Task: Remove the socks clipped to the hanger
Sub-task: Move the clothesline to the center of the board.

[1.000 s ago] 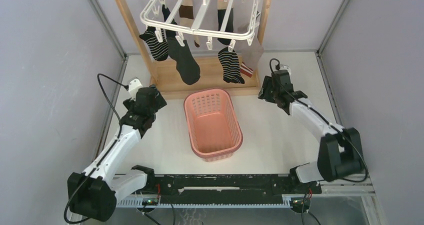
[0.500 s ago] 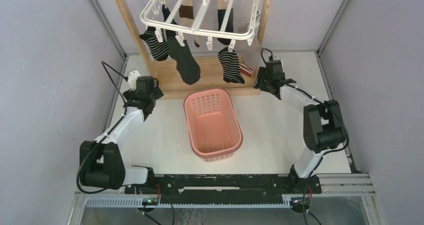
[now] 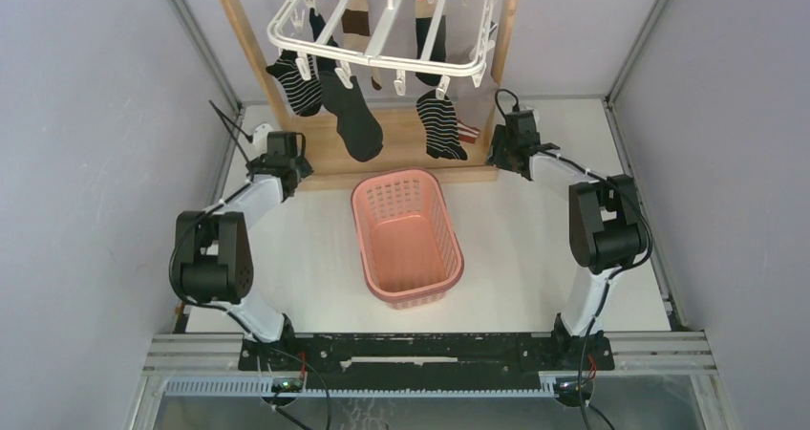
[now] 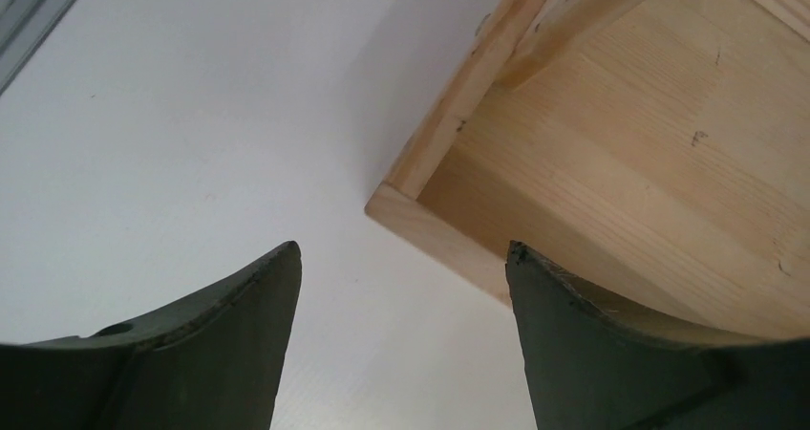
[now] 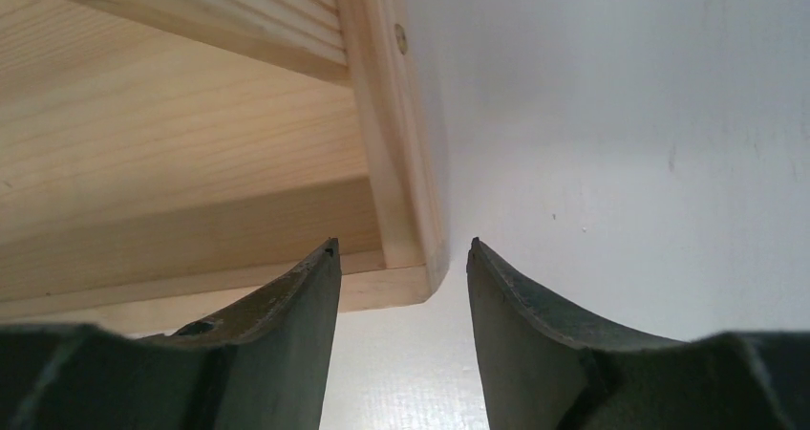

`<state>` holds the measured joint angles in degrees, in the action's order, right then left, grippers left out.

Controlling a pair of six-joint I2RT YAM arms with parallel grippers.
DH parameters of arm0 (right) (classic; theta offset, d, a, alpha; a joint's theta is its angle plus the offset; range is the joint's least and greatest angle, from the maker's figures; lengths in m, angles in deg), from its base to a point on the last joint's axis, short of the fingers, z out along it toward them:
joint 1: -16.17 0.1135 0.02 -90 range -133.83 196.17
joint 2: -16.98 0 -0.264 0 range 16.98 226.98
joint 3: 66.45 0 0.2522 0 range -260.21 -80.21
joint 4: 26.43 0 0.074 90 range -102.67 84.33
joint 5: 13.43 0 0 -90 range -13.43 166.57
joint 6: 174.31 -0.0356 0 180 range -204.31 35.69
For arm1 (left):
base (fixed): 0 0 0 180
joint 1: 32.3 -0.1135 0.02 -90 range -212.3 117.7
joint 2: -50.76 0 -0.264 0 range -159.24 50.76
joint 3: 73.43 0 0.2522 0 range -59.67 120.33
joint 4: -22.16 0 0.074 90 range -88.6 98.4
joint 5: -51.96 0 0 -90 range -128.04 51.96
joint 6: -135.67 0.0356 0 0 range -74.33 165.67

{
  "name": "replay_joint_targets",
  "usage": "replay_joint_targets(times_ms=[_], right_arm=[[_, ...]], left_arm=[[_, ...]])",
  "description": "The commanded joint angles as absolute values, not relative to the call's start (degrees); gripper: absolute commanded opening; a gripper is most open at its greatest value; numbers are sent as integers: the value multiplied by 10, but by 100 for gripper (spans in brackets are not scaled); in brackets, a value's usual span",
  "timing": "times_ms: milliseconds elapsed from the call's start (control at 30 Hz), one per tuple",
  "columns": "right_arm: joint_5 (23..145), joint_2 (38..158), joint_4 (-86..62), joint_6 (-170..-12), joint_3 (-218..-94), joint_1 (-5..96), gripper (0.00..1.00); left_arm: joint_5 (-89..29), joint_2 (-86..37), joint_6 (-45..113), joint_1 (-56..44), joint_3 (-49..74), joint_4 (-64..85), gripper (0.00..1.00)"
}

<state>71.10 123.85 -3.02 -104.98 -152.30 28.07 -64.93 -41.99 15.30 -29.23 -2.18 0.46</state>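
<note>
The white hanger (image 3: pixel 374 60) hangs from the wooden rack at the back, with several socks clipped under it: a striped one (image 3: pixel 299 88), a plain black one (image 3: pixel 354 120), another striped one (image 3: pixel 442 126) and a grey one with a red-white cuff (image 3: pixel 477 117). My left gripper (image 3: pixel 285 165) (image 4: pixel 401 248) is low over the table at the front left corner of the rack's base, open and empty. Open and empty too, my right gripper (image 3: pixel 509 151) (image 5: pixel 401 244) is at the base's front right corner. Neither wrist view shows any sock.
The wooden rack's base (image 3: pixel 401 155) (image 4: pixel 621 143) (image 5: pixel 191 162) lies right in front of both grippers. A pink basket (image 3: pixel 420 291) stands in the middle of the white table between the arms. Grey walls close in the left and right sides.
Both arms have reached away from their bases toward the rack. The left gripper went down and forward to the base's left corner, the right gripper down and forward to its right corner.
</note>
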Motion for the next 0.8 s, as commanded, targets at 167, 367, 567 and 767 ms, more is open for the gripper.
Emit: replay_joint_targets(times_ms=[167,367,567,767], right_arm=[[715,1272,6,-1039,-1575,264,59],[719,1293,41,-1038,-1603,264,59],[726,1299,59,-1039,-1604,265,56],[739,1301,95,-1044,-1602,259,48]], left_arm=[[-591,-478,161,-311,84,-48,83],[-558,-510,159,-321,113,-73,84],[-544,-530,155,-321,133,-99,84],[-521,-542,143,-344,136,-112,68]])
